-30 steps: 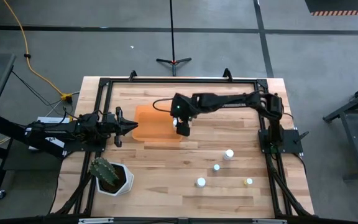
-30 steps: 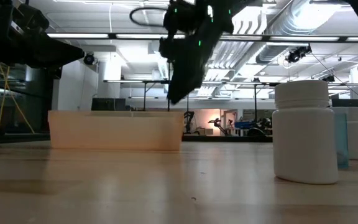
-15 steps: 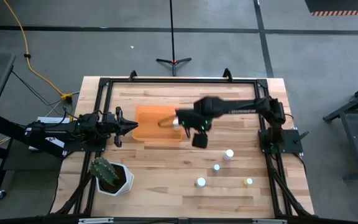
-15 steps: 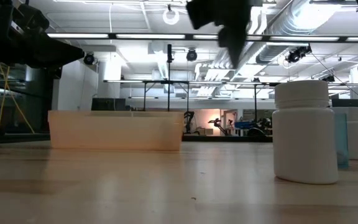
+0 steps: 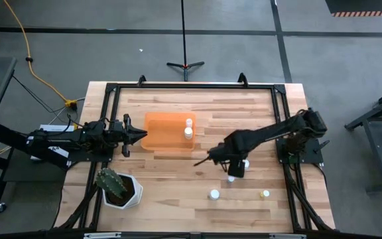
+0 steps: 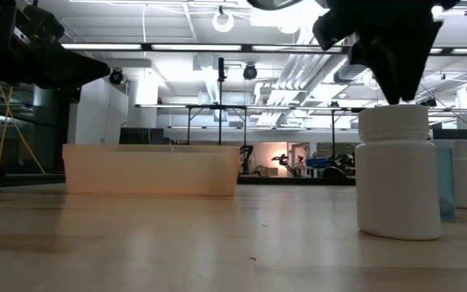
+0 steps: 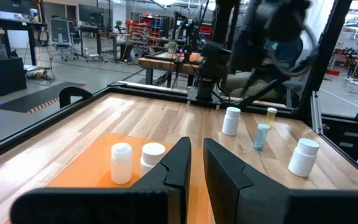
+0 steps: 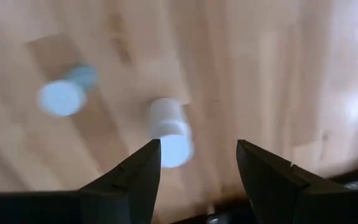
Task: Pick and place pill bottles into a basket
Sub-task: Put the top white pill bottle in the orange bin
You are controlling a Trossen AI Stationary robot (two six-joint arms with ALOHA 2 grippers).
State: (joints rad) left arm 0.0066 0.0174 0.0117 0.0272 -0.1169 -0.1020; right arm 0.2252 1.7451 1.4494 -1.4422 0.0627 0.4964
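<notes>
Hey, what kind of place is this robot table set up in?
Probably a robotics lab or workshop: exposed ceiling ducts and strip lights, rows of workbenches beyond the table, and a bare concrete floor around it.

Bright overhead ceiling lights; right wrist view heavily motion-blurred.

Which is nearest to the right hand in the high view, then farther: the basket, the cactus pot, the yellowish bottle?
Right hand:
1. Yellowish bottle, near the table's front right.
2. Basket, mid-table, toward the left arm.
3. Cactus pot, front left corner.
</notes>
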